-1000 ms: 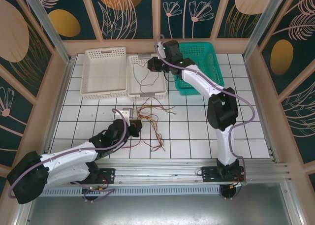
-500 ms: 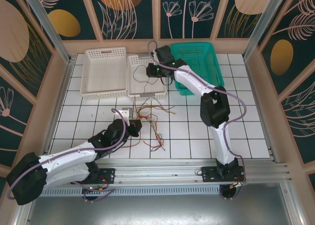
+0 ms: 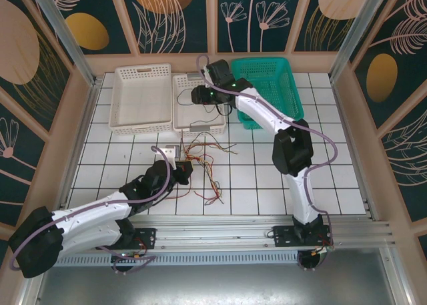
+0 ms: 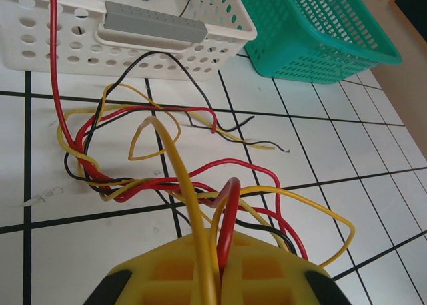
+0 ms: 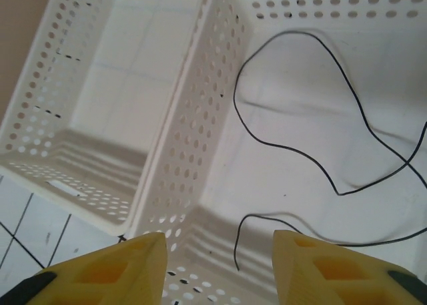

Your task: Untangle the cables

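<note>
Snagging hazard at the knot: the left gripper (image 4: pixel 217 268) is working low over the tiled table (image 3: pixel 267 178) with its fingers together, pinching a yellow cable (image 4: pixel 175 161) and a red cable (image 4: pixel 230 198) in one grip. Both strands are running straight from the fingers into the knot (image 4: pixel 143 178) of red, yellow and black cables, which is lying on the tiles just ahead, between this gripper and the white basket (image 4: pixel 80 48). Because two strands are being held at once, a pull from here is likely tightening the knot instead of opening it. A hard tug risks dragging the whole bundle or letting the thin wires slip from the pads. Another red strand (image 4: pixel 57 85) is rising in front of the basket wall and may be catching on its holes. The right gripper (image 5: pixel 220 258) is hovering above that basket with fingers apart and nothing between them. A black cable (image 5: pixel 338 194) is lying loose on the basket floor below and beyond the fingertips, clear of both. A wire this thin is easily missed on closing.
</note>
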Robot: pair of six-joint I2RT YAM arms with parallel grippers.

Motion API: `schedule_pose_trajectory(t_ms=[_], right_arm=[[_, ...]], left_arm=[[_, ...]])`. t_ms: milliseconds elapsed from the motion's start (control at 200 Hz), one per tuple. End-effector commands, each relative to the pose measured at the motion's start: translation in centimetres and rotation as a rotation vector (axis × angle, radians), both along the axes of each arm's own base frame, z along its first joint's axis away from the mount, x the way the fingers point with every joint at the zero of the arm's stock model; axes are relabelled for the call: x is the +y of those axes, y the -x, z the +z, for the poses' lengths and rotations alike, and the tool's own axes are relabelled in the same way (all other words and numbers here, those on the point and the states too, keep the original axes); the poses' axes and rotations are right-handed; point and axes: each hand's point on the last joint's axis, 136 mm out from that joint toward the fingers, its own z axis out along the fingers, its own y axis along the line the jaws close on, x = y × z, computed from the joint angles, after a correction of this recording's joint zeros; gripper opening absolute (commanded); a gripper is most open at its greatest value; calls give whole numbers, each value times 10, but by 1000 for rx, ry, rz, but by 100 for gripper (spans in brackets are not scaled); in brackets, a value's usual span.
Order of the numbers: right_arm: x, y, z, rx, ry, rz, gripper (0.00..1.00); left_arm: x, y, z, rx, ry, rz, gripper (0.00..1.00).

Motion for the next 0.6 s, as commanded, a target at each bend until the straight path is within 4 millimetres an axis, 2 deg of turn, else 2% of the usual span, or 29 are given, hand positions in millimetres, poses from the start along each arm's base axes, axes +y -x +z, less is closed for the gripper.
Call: schedule_pose_trajectory(t_ms=[0,95,315,415,530,596], right_arm=[[-7,27,67,-82,-96,39,46],[-11,59,80,-99,-160,85,48],[-26,154,65,-73,-284,255,49],[-33,191,44,-57,-257,302,49],[-39,231,8,3,-248,329,49],[-41,247,-13,17,-204,330,50]], left_arm=[[-3,-9,20,-36,26,22,0],[-3,-10,22,-41,32,22,0],[-5,-11,25,-49,33,19,0],[-6,-14,25,-46,25,25,0],[-6,-17,31,-45,38,45,0],[-6,-19,35,-45,50,59,0]])
